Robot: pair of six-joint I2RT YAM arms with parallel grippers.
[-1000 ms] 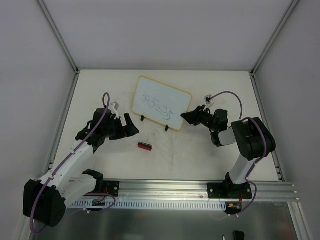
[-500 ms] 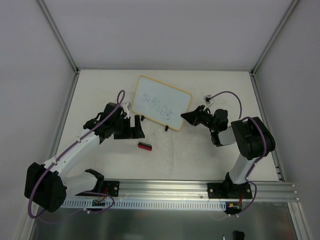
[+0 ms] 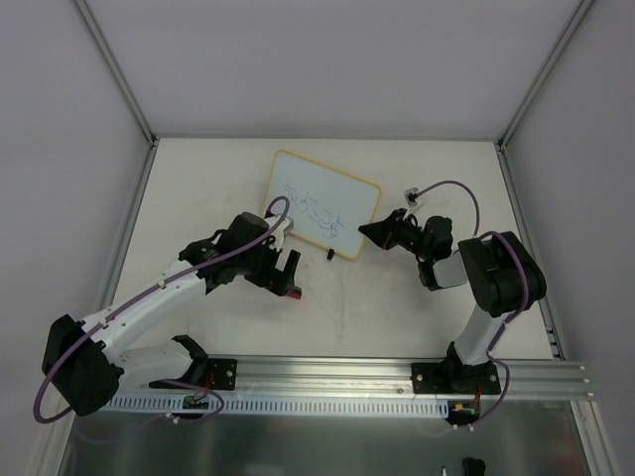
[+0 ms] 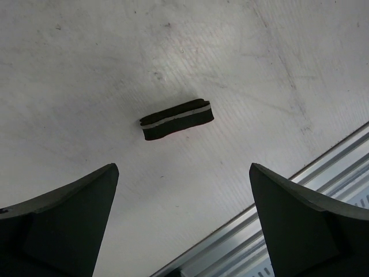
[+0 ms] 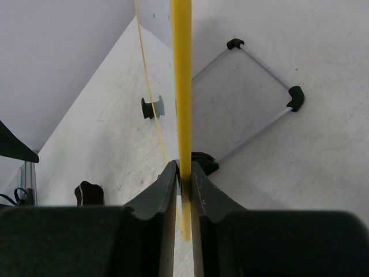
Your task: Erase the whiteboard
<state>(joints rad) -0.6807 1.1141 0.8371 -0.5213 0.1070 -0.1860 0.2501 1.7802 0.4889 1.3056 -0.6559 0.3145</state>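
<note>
The whiteboard (image 3: 319, 203) stands tilted at the table's middle back, with blue scribbles on its face. My right gripper (image 3: 365, 231) is shut on its lower right edge. In the right wrist view the jaws (image 5: 183, 170) pinch the yellow frame (image 5: 182, 69) edge-on. A small red-black eraser (image 3: 290, 290) lies on the table in front of the board. My left gripper (image 3: 286, 270) is open and empty just above it. In the left wrist view the eraser (image 4: 176, 119) lies flat beyond the wide-apart fingers (image 4: 69, 219), untouched.
An aluminium rail (image 3: 327, 382) runs along the near edge and shows in the left wrist view (image 4: 323, 173). The board's wire rear stand (image 5: 262, 98) and a black foot (image 5: 153, 107) rest on the table. Enclosure walls stand on three sides.
My left arm has swung right and nearer, from beside the board's left edge to over the eraser, fingers now pointing down. The right gripper and the board have not moved.
</note>
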